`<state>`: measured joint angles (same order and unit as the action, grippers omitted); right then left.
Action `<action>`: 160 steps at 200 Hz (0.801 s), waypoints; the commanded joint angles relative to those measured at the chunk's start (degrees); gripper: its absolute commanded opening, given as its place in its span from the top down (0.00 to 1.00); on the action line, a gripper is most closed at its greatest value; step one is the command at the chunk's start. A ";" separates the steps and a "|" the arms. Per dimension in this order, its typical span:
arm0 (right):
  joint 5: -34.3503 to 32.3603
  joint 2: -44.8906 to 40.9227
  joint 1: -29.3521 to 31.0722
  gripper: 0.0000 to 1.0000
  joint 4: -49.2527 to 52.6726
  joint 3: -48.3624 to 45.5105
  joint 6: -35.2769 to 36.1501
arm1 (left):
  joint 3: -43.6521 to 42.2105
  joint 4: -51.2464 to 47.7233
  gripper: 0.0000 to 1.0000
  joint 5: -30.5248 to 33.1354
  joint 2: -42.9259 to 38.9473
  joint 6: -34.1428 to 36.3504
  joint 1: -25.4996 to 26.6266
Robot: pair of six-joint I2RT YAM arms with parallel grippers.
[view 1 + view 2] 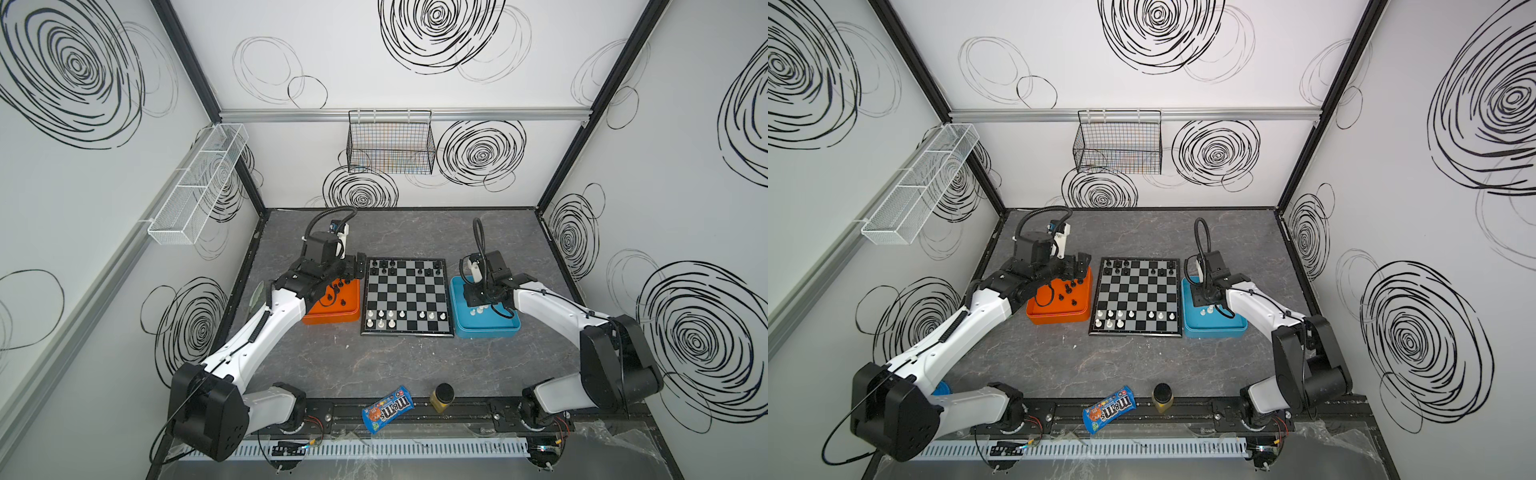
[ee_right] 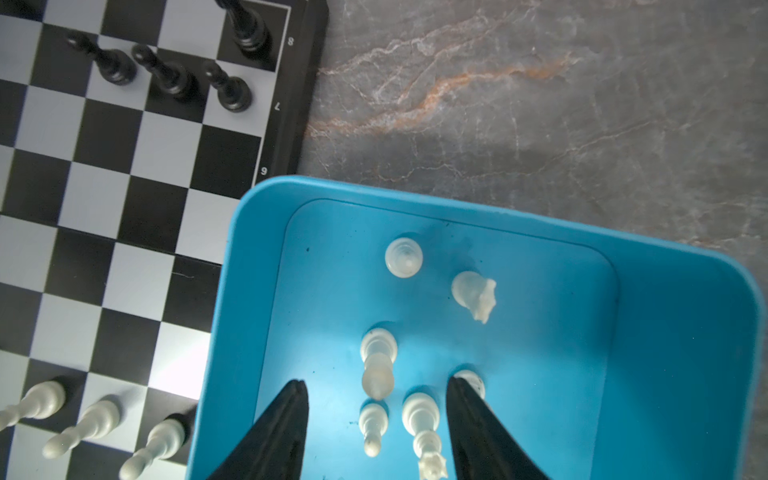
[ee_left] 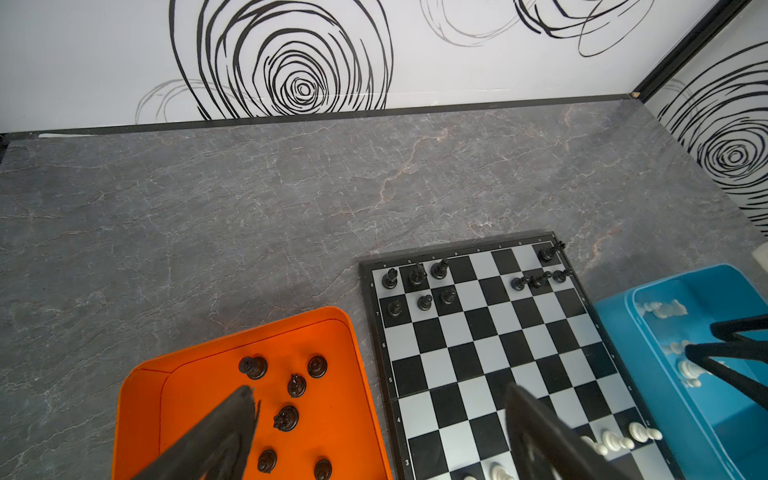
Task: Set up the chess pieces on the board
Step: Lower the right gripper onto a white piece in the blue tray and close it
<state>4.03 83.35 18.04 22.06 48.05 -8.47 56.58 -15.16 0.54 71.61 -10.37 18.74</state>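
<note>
The board (image 1: 405, 297) (image 1: 1136, 297) lies mid-table, with black chess pieces (image 1: 386, 266) on its two far rows and white ones (image 1: 390, 318) on the two near rows. Several more black pieces (image 3: 286, 417) lie in the orange tray (image 1: 349, 316). My left gripper (image 3: 379, 390) hangs open and empty above that tray's far corner beside the board (image 3: 478, 353). Down in the blue tray (image 2: 665, 332), my right gripper (image 2: 375, 382) stands open. Three white pieces (image 2: 422, 415) lie between its fingers without touching them. A further white piece (image 2: 471, 380) sits just outside one fingertip.
At the table's front edge lie an M&M's bag (image 1: 386, 409) and a small jar with a black lid (image 1: 442, 397). A black wire basket (image 1: 390, 143) hangs on the back wall. A white mesh basket (image 1: 199, 183) hangs on the left wall.
</note>
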 commanded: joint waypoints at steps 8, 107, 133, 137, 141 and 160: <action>-0.78 1.38 0.24 0.48 2.07 1.13 -0.63 | 0.19 1.45 0.04 0.45 -0.51 -0.68 0.40; -0.91 3.15 0.32 0.57 1.05 1.76 -1.35 | 1.08 0.77 0.04 0.75 0.64 -0.63 0.67; -1.03 3.55 0.23 0.59 0.83 2.22 -1.75 | 1.10 0.74 0.04 1.05 0.57 -0.49 0.68; -0.99 3.64 0.23 0.59 0.81 2.35 -1.91 | 1.08 0.70 0.04 1.04 0.56 -0.45 0.67; -0.96 3.73 0.23 0.60 0.82 2.47 -1.90 | 1.08 0.66 0.04 1.08 0.54 -0.42 0.66; -1.13 4.09 0.18 0.61 0.61 3.05 -1.97 | 1.11 0.48 0.04 1.05 0.64 -0.30 0.68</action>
<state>4.01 86.72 18.04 22.61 48.97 -9.89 56.58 -15.29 0.91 71.83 -10.57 19.03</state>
